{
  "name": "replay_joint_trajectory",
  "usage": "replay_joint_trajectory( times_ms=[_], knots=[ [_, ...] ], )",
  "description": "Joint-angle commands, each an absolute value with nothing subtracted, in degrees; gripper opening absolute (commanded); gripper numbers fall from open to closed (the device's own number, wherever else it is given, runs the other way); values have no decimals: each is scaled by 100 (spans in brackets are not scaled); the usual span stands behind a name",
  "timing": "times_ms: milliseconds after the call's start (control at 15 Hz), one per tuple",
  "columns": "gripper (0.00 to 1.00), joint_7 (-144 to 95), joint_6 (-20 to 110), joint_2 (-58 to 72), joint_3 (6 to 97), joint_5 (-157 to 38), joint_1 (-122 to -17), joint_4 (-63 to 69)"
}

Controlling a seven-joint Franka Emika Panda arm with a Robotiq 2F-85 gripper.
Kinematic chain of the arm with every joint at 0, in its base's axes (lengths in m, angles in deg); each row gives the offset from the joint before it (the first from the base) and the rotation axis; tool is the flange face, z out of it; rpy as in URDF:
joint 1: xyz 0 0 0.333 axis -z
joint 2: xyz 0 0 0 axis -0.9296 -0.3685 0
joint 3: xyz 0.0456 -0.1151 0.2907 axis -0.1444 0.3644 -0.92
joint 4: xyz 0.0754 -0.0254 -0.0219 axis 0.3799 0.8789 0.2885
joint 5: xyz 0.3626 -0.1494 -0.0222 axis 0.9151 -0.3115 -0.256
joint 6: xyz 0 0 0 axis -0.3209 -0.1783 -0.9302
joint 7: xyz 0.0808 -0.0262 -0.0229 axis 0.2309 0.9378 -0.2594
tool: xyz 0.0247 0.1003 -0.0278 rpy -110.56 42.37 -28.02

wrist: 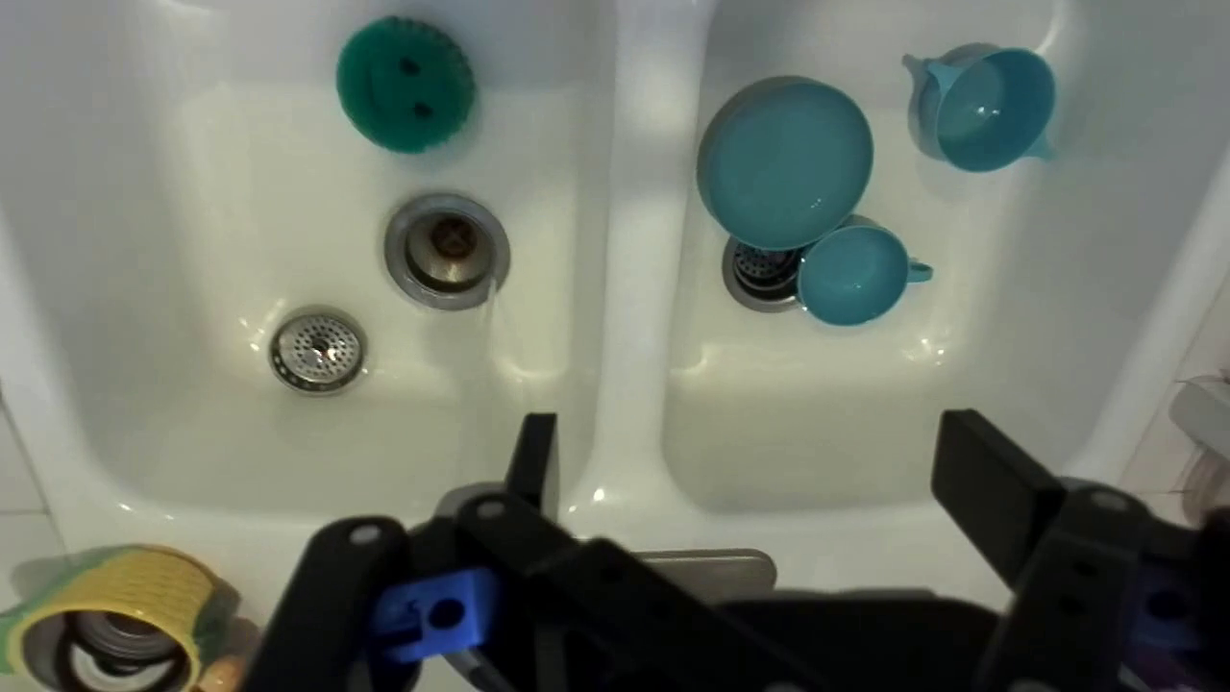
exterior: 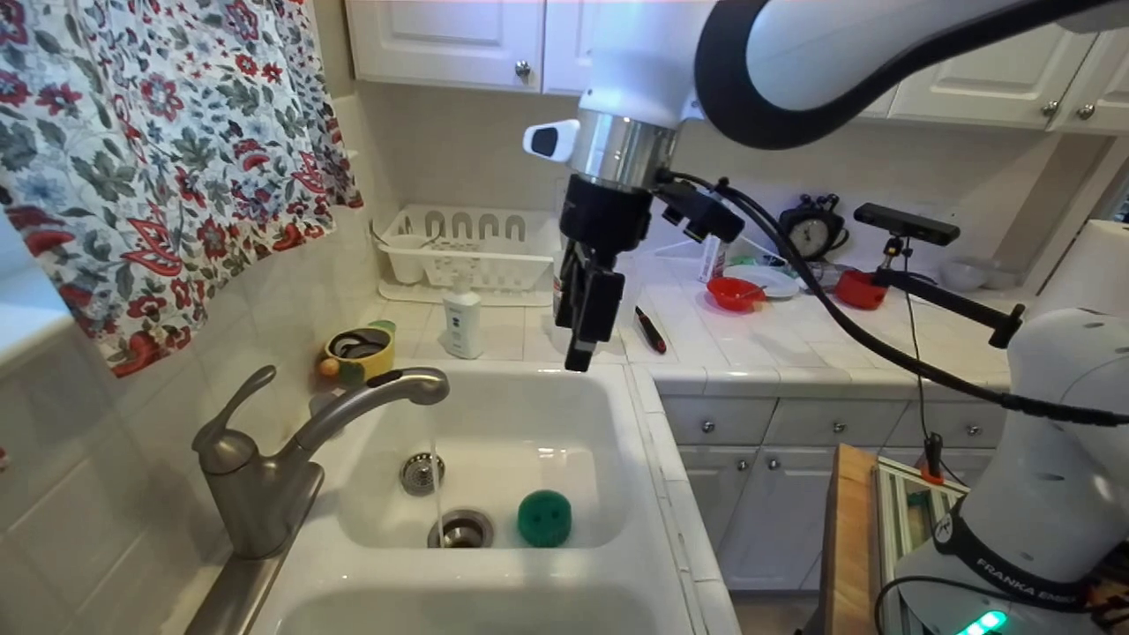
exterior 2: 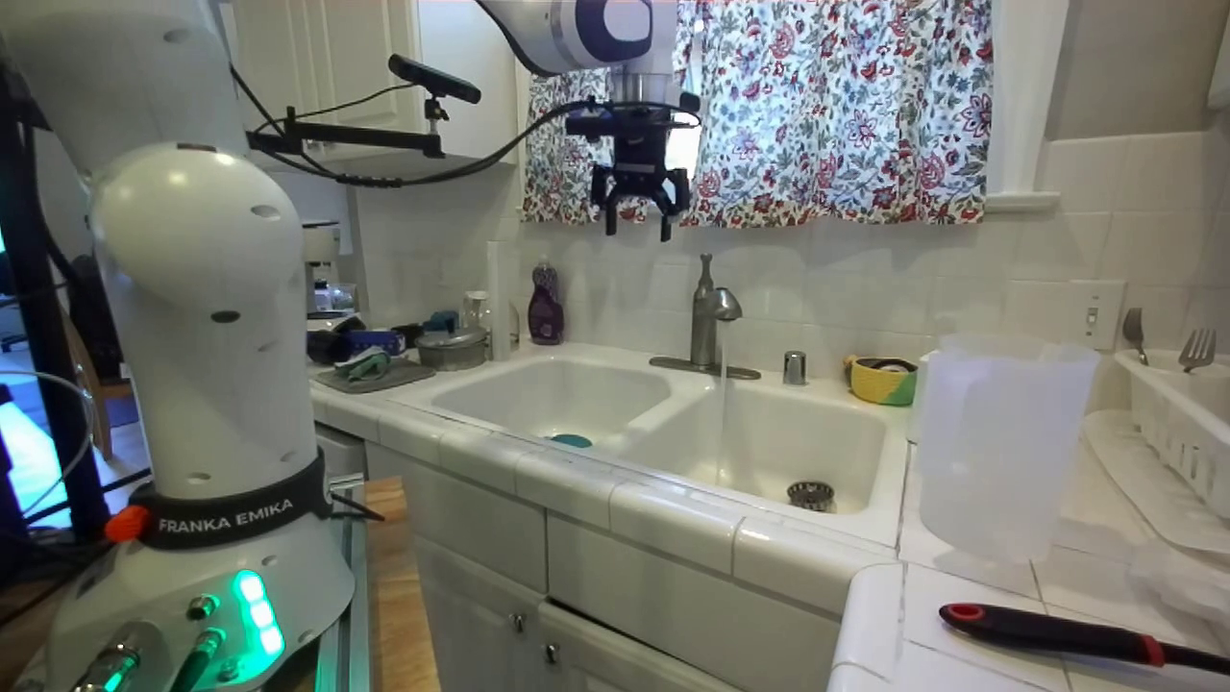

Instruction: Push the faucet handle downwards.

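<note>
Robot tool [wrist: 745,452], jaws spread wide, hangs over a double sink [wrist: 653,192], partly blocking the wrist view of the faucet [wrist: 711,572]. Well apart from the tool, the faucet handle [exterior: 228,408] angles upward atop the faucet's body; the spout [exterior: 353,407] pours water [exterior 2: 723,394]. Yellow basket [wrist: 144,581] stands nearby; green scrubber [wrist: 404,86] and teal dishes [wrist: 786,163] lie below.

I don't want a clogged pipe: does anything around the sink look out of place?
Yes: in the wrist view, a strainer basket lies on the floor of the basin, beside the uncovered drain rather than in it, so scraps might slip through. Water is running, with the faucet handle raised. I see no spill or damage.
</note>
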State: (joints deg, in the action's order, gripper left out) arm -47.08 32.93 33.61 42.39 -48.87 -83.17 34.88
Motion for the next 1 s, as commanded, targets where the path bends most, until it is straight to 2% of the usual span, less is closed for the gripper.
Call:
replay_joint_trajectory(
  times_ms=[0, 600, 933],
  knots=[
    [100, -5156, 3218, 2428, 4064, -4473, -8306, 2434],
    [100, -5262, 3310, 791, 3593, -4415, -8119, 259],
    [100, -5181, 3697, 121, 3343, -4484, -8126, -438]
  ],
)
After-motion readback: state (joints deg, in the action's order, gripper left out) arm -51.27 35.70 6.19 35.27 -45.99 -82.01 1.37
